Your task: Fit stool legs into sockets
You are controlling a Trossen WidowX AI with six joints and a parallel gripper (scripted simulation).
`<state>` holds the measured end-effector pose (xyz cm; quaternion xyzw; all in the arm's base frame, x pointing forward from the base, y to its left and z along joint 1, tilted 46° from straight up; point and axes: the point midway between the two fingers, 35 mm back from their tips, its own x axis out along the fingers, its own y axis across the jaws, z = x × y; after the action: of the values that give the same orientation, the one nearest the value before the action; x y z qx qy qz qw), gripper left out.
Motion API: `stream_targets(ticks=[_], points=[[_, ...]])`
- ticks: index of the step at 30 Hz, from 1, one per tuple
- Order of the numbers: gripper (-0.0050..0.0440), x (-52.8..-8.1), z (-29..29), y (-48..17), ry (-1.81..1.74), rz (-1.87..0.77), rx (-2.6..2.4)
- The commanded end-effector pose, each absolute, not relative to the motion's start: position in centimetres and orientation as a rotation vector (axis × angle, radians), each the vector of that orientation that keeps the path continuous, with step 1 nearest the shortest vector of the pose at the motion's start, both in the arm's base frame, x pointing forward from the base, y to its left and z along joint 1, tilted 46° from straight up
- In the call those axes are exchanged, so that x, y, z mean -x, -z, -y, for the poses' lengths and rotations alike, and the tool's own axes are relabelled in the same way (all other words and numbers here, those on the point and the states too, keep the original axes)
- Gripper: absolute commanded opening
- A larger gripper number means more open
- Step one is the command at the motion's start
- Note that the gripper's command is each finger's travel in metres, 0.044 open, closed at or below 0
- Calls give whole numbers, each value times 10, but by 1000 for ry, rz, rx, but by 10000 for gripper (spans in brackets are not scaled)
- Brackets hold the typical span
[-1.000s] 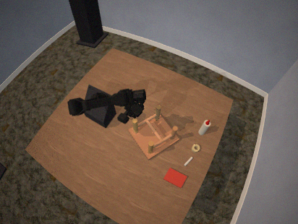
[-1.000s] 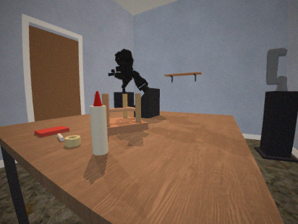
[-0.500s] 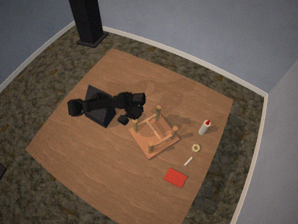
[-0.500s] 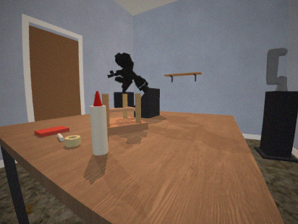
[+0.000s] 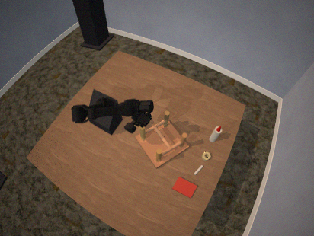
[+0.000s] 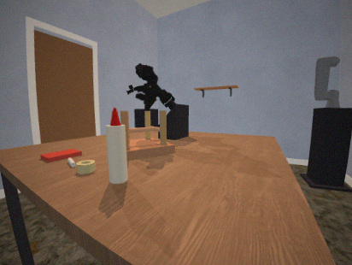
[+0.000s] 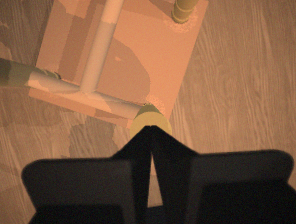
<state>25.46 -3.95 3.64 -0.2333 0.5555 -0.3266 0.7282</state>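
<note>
Hiding leg base: closed fingers.

Table top (image 5: pixel 103 160) (image 6: pixel 222 188) (image 7: pixel 250 80) looks like grained wood, bottle (image 5: pixel 215 135) (image 6: pixel 117 154) smooth plastic

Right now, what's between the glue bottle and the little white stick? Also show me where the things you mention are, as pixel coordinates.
A roll of tape (image 5: pixel 203 157) (image 6: pixel 85 168), as the top view shows.

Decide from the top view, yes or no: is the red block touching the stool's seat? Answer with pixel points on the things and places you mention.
No, bare wood separates the red block (image 5: pixel 184 187) (image 6: pixel 61 155) from the seat (image 5: pixel 155 163) (image 6: pixel 155 149) (image 7: pixel 172 55).
</note>
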Motion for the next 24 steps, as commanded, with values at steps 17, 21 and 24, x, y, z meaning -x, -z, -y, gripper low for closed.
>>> stream_targets(ticks=[17, 21, 24], points=[[0, -252, 49, -27, 719, -1230, 525], [0, -252, 49, -27, 719, -1230, 525], [0, -252, 49, -27, 719, -1230, 525]])
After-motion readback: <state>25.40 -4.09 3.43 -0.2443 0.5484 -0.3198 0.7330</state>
